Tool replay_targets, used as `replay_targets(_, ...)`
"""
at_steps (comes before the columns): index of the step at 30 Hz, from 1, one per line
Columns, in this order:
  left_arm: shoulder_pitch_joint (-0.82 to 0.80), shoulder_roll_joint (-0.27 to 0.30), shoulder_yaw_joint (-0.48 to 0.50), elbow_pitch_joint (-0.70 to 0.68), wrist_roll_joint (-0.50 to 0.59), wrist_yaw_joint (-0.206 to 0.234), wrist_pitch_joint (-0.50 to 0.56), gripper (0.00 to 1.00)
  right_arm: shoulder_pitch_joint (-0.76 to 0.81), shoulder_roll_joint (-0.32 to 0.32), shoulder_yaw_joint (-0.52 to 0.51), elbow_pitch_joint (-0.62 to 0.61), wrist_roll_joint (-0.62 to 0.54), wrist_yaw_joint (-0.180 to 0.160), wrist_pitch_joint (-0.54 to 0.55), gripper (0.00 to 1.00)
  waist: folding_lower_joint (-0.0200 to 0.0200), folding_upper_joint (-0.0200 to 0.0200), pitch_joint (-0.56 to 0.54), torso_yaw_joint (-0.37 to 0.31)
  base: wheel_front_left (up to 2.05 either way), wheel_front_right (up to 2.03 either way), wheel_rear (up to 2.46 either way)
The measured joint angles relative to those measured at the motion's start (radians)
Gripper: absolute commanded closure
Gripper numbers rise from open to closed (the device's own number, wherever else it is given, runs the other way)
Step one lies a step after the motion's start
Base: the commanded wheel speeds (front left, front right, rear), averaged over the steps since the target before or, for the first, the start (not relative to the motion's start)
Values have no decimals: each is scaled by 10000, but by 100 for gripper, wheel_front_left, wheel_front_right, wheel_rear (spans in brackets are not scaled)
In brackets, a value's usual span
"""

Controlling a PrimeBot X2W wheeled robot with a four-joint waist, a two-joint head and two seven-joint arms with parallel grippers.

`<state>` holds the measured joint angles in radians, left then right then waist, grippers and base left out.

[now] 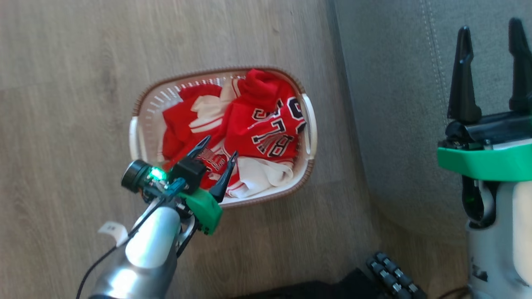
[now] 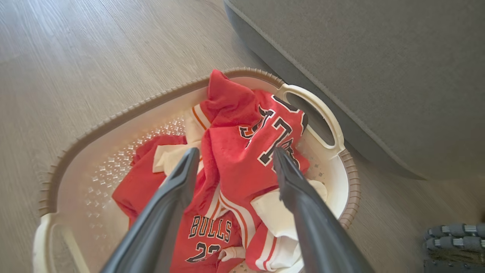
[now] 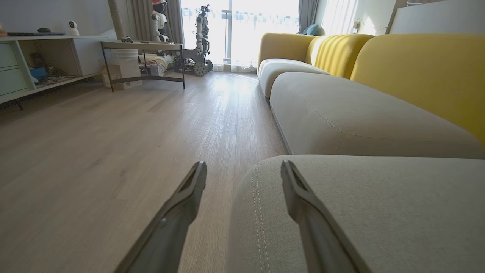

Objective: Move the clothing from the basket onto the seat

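Head view: the basket point(image 1: 143, 104) was seen on the wooden floor point(image 1: 62, 124) near the centre of the frame, with the clothing point(image 1: 257, 120) heaped inside it, red with white trim and black-and-white lettering. The seat point(image 1: 395, 104) was seen at 3 o'clock from the basket, just beside its handle. The left jaws were reached in from 7 o'clock, their fingers point(image 1: 226, 174) spread apart over the near part of the heap, and nothing was gripped. The right jaws were held at 3 o'clock in the frame, fingers point(image 1: 461, 83) pointed to 12 o'clock and parted above the seat, and nothing was held.

Left wrist view: the two fingers point(image 2: 170, 204) were seen wide apart, with the clothing point(image 2: 235, 151) between and beyond them. "BULLS" was read at 6 o'clock between them. Whether the tips touched the fabric could not be told. The brown rim of the basket point(image 2: 113, 121) was curved from 9 to 12 o'clock, and the seat point(image 2: 379, 76) was seen at 2 o'clock.

Right wrist view: the fingers point(image 3: 182, 204) were parted and empty. The rounded, stitched edge of the seat point(image 3: 379, 208) was seen at 5 o'clock, under the right-hand finger. More grey cushions point(image 3: 360, 117) and yellow backrests point(image 3: 416, 68) were ranged towards 1 o'clock, and the floor point(image 3: 113, 151) was spread at 9 o'clock.
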<state>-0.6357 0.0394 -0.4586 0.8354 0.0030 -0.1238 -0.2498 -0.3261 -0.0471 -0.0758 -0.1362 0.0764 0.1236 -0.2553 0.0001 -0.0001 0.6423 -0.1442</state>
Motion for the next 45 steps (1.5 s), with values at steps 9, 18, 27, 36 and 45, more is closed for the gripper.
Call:
replay_targets(9,-1299,-4,-859,1434,107,-6,0,0,-477,-2,274,-282,215,0,0,0,0,0,874,-559,0,0,0)
replay_targets(18,-2659,77,-1250,2963,288,-8,2,0,-801,-2,583,-650,395,0,-2,0,0,0,1682,-1074,0,0,0)
replay_targets(27,-3527,77,-1762,3816,579,2,142,0,-950,-2,874,-869,493,0,-2,0,0,0,2103,-1326,0,0,0)
replay_targets(36,-4064,77,-2111,4312,786,205,913,0,-964,-2,1114,-968,660,0,-2,0,0,0,2337,-1567,0,0,0)
replay_targets(45,-4124,61,-2359,4422,719,230,884,100,-964,-2,1055,-961,658,0,-2,0,0,1,2256,-1582,0,0,0)
